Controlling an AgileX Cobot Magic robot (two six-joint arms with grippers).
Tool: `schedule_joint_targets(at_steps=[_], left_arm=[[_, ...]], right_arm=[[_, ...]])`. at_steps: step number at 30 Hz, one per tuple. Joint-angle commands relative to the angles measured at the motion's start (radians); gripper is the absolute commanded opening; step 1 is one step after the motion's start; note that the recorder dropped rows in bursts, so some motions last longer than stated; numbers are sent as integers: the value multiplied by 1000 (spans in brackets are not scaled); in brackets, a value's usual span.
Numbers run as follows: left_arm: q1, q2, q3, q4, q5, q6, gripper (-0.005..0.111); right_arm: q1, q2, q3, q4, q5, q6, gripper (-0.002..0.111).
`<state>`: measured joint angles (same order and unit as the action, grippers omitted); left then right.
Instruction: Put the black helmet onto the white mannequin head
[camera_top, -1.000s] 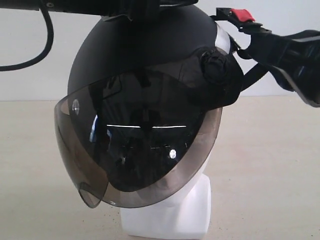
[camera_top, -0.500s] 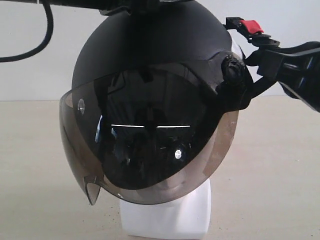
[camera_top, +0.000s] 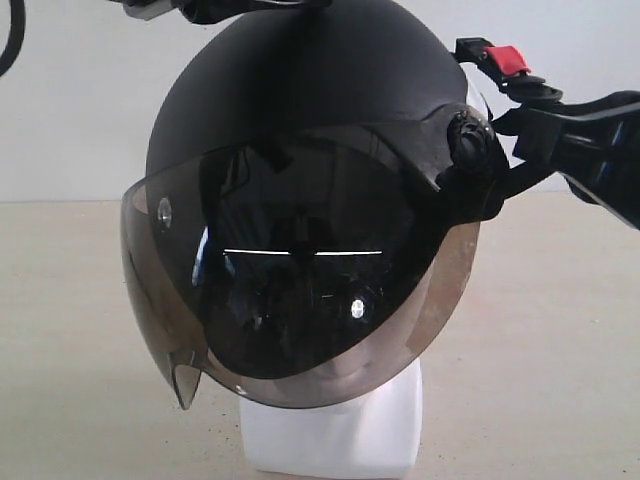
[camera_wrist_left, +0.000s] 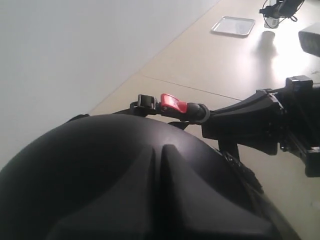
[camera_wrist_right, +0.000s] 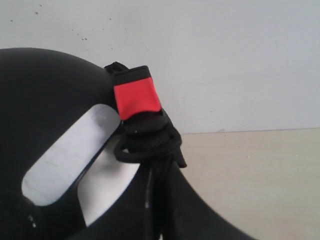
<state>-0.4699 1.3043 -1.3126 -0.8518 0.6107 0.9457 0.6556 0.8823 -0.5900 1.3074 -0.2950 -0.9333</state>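
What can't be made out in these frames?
- Mannequin head: face mostly hidden behind the dark visor of the helmet, exterior view.
- Left gripper: cut off by the top edge, exterior view; helmet fills the lower part of its wrist view.
- How the helmet sits on the head: hidden inside the shell.

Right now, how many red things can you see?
1: the red buckle tab on the chin strap, at the upper right of the exterior view, beside the black helmet. More could hide behind the helmet.
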Motion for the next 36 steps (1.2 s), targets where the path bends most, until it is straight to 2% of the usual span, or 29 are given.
schedule_joint_targets(at_steps=[1, 5, 9, 18, 24, 36], left_arm=[[-1, -26, -7, 56, 34, -71, 4], [-1, -30, -7, 83, 70, -82, 4], [-1, -14, 11, 139, 43, -116, 4], [-1, 73, 13, 134, 42, -112, 4], [-1, 105, 13, 105, 44, -79, 4], [-5, 133, 13, 80, 77, -48, 4]], right_arm=[[-30, -23, -8, 108, -316, -103, 0], [-30, -23, -8, 125, -346, -130, 0], [-30, -23, -8, 123, -326, -128, 0], [-30, -23, -91, 72, -71, -128, 0], [-30, -23, -157, 72, -52, -131, 0], [-30, -23, -159, 113, -97, -139, 0]])
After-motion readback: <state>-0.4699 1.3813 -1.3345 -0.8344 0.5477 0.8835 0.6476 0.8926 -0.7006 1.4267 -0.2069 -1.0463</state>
